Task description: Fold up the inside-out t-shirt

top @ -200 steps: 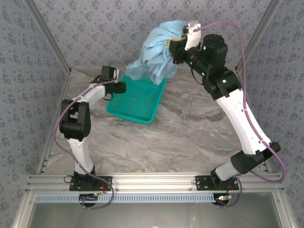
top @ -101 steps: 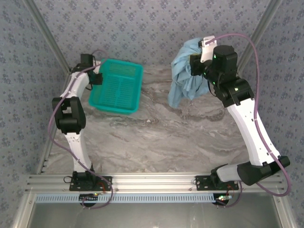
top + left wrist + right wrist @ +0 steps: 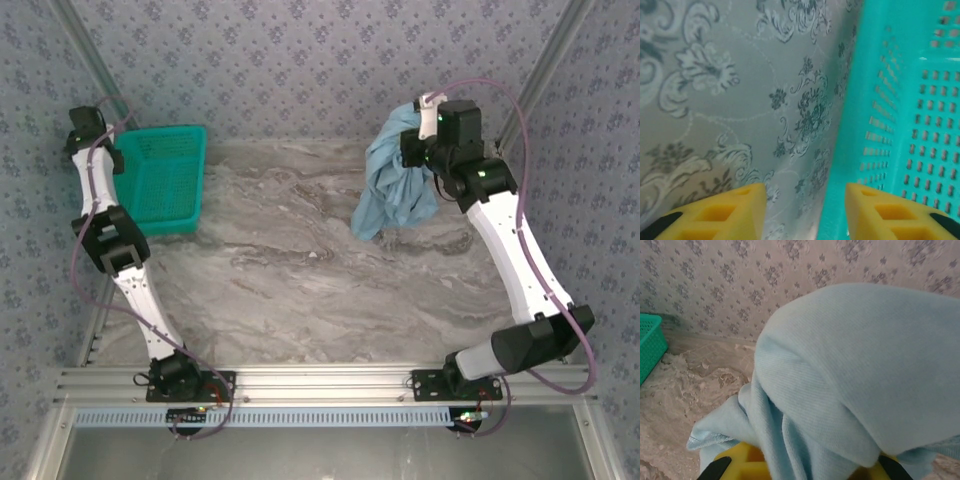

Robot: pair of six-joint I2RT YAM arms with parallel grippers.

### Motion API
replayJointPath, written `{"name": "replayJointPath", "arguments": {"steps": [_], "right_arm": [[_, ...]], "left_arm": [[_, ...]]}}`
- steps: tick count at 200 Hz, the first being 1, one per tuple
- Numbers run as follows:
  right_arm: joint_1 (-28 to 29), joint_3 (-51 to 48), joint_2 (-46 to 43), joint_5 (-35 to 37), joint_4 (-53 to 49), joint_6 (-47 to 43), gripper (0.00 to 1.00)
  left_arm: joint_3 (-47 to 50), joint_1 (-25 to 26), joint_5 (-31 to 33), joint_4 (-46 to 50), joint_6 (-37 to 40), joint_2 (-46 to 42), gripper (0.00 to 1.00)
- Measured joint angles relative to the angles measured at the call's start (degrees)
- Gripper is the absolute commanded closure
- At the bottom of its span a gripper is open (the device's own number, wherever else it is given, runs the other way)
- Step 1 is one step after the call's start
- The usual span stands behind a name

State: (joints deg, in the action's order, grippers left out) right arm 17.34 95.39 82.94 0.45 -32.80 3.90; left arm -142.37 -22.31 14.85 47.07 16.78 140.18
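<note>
Quick look from my remote seat, starting at the near edge. There are two arm bases bolted at 6 o'clock in the overhead cam, one left and one right. In front of them is the marble-look table (image 3: 300,290), and its whole middle is bare stone.

There's one teal basket (image 3: 160,175), way out at about 10 o'clock. It's shoved up against the left wall at the far-left corner, and I can see nothing in it. The left arm reaches right up to that corner. On its wrist cam the left gripper (image 3: 805,197) has its two yellow fingers (image 3: 740,210) standing apart, medium gap, with nothing pinched between them. Through the gap I see the patterned wall, and the basket's mesh side runs just beside the right-hand finger. I can't tell if it's touching.

There's one inside-out t-shirt (image 3: 395,185), light blue, up at about 1 o'clock. It's bunched into a lump and hangs down from the right gripper (image 3: 802,467), which is clamped tight on the cloth. The fabric drapes over both yellow fingers on that wrist cam, so they barely poke out. The shirt's lowest corner dangles down toward the tabletop. From overhead I can't say whether it touches the stone.

The basket and the shirt are well apart, on opposite sides of the far edge.
</note>
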Motion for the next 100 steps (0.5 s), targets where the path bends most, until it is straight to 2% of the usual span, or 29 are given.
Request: {"name": "replayJointPath", "arguments": {"steps": [31,50,55,69,76,80,87,100], "right_arm": [[3.2,0.0,2.0,0.0,0.1,2.0,1.0],[7.6,1.6,4.0,0.0,-0.6,2.4,0.94],[8.5,2.4,4.8,0.0,-1.0,2.4,0.87],[10.7,5.6,8.2,-0.1,-2.3,3.1,0.59],[11.2,7.2,10.4,-1.2,-2.7,3.5,0.34],[11.5,8.6,12.3,-2.4,-3.3,3.7,0.27],[11.7,11.5,15.7,-4.2,-4.6,3.5,0.2],[12.5,15.4,21.6,-5.2,-6.9,2.3,0.14]], "left_arm": [[-2.4,2.4,-3.1,3.1,-5.3,0.0,0.44],[2.1,4.3,-9.6,2.5,-9.5,-4.0,0.41],[4.6,4.9,-11.5,2.2,-10.5,-5.9,0.41],[13.7,7.1,-16.6,-0.4,-13.3,-13.0,0.4],[18.5,8.9,-18.9,-2.0,-14.6,-17.1,0.39],[20.9,10.0,-20.0,-3.0,-15.1,-19.1,0.39],[25.7,12.4,-21.7,-5.3,-16.6,-23.5,0.39],[33.6,17.3,-24.1,-10.1,-19.1,-30.8,0.38]]}}
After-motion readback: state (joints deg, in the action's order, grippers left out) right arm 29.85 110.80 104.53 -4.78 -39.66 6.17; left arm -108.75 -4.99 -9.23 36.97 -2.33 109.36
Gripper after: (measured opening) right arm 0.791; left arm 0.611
